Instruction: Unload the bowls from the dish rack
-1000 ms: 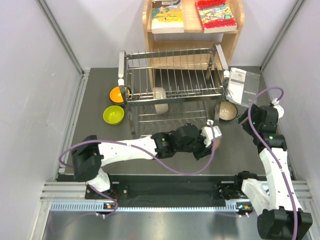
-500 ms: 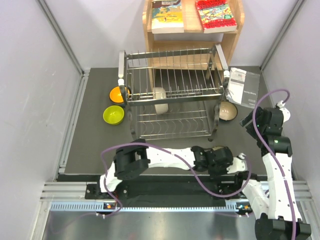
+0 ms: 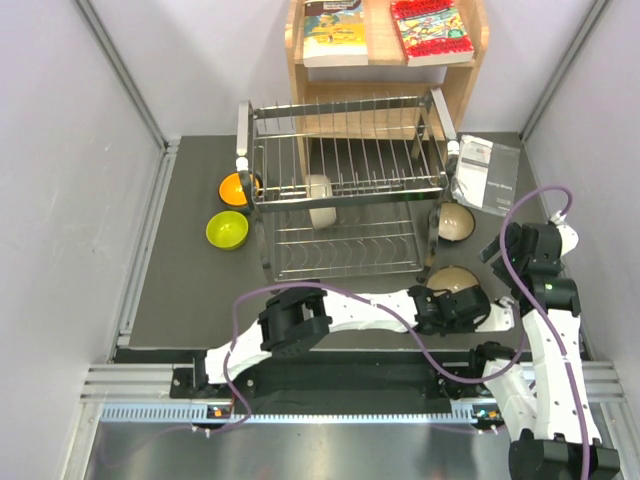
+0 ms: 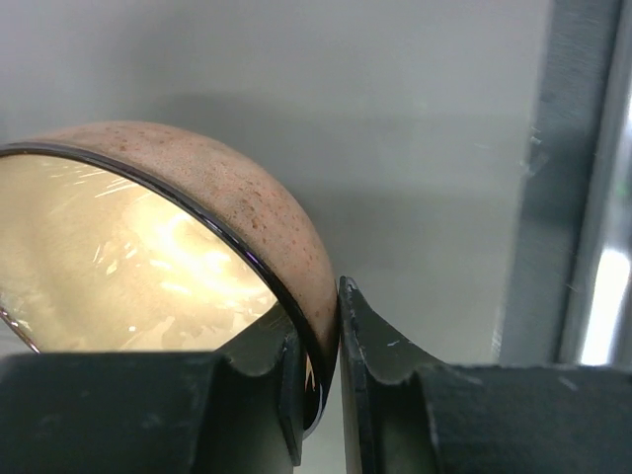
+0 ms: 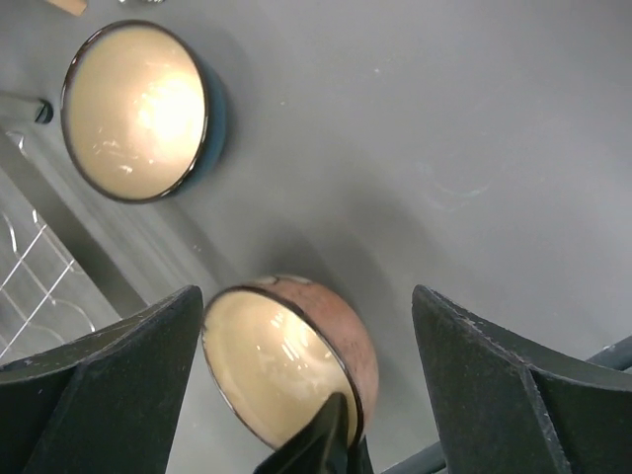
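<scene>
My left gripper (image 4: 318, 308) is shut on the rim of the pinkish-tan bowl (image 4: 247, 197), which has a cream inside. In the top view this gripper (image 3: 466, 302) holds the bowl (image 3: 452, 280) tilted, low over the mat at the dish rack's (image 3: 345, 185) front right corner. My right gripper (image 5: 306, 293) is open and empty above that bowl (image 5: 336, 326); in the top view it (image 3: 497, 246) is at the far right. A teal-blue bowl (image 3: 455, 222) stands right of the rack and shows in the right wrist view (image 5: 138, 109). A cream-white bowl (image 3: 320, 200) stands on edge in the rack.
An orange bowl (image 3: 235, 188) and a lime-yellow bowl (image 3: 227, 230) sit on the mat left of the rack. A printed leaflet (image 3: 487, 172) lies at the back right. A wooden shelf with books (image 3: 385, 45) stands behind the rack. Side walls close in on both sides.
My left arm has swung from the rack's front to the right with the pinkish-tan bowl, which now shows near the teal-blue bowl. My right arm has shifted only slightly.
</scene>
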